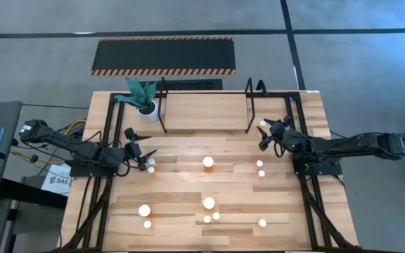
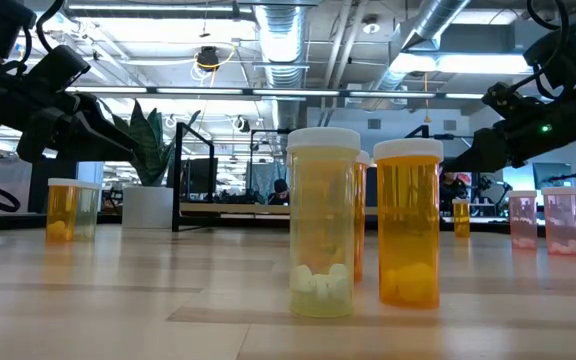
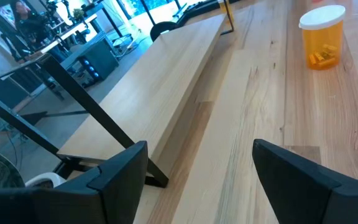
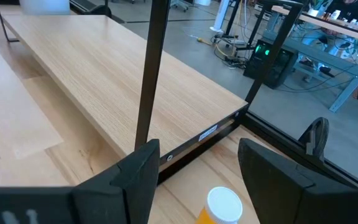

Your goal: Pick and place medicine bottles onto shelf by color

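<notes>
the shelf sits at the table's far edge, its board bare, with a plant by its left end. bottles are scattered across the table, none on the shelf. the left gripper hovers near the shelf's left end, jaws wide apart and holding nothing, two bottles just beside it. the right gripper hangs by the shelf's right end, jaws also wide and empty, over a bottle with a white cap

orange/yellow medicine bottles w/ white caps, light wood shelf, pinkish maybe
</notes>
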Available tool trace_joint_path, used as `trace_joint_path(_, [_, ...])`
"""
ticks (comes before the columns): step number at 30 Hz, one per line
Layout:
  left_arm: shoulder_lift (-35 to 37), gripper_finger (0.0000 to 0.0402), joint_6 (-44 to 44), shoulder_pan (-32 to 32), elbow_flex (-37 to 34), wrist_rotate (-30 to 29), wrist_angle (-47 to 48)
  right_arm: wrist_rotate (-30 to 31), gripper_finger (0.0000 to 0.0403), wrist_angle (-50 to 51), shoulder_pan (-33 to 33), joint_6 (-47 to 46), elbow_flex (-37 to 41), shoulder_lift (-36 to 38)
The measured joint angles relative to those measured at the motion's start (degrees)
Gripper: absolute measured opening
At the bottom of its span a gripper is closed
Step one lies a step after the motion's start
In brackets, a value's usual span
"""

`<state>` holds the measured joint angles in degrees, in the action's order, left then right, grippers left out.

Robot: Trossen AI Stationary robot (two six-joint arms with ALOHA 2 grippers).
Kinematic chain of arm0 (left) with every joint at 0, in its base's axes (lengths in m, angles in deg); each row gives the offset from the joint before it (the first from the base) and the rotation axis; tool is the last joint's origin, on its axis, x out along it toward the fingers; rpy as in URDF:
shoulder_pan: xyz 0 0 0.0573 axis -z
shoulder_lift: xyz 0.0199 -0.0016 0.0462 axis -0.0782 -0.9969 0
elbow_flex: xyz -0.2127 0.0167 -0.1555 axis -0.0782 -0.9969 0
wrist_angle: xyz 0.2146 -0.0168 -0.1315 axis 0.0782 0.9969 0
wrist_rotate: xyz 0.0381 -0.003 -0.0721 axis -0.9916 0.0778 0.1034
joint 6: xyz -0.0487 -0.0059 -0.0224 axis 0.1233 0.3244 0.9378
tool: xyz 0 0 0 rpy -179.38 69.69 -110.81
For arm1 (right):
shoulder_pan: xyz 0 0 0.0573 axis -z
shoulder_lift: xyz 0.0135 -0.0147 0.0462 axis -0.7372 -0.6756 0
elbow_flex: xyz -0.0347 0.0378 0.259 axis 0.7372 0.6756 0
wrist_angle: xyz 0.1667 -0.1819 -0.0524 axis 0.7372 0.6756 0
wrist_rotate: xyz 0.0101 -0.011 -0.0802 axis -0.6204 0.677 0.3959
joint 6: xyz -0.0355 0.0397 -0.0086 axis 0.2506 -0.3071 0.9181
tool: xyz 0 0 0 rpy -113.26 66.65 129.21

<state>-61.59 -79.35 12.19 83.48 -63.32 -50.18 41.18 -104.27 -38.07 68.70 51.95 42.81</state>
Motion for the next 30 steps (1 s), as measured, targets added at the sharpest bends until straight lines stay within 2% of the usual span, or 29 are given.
trace_joint_path(8, [0.0, 0.0279, 1.4, 0.0, 0.0, -0.3, -0.4, 0.0, 0.0244, 0.0, 0.0, 0.0, 0.0, 0.0])
trace_joint_path(20, [0.0, 0.0279, 17.5, 0.0, -0.1, 6.3, -0.9, 0.0, 0.0244, 0.0, 0.0, 0.0, 0.0, 0.0])
trace_joint_path(30, [0.0, 0.0279, 19.3, 0.0, 0.0, 6.6, -0.3, 0.0, 0.0244, 0.0, 0.0, 0.0, 0.0, 0.0])
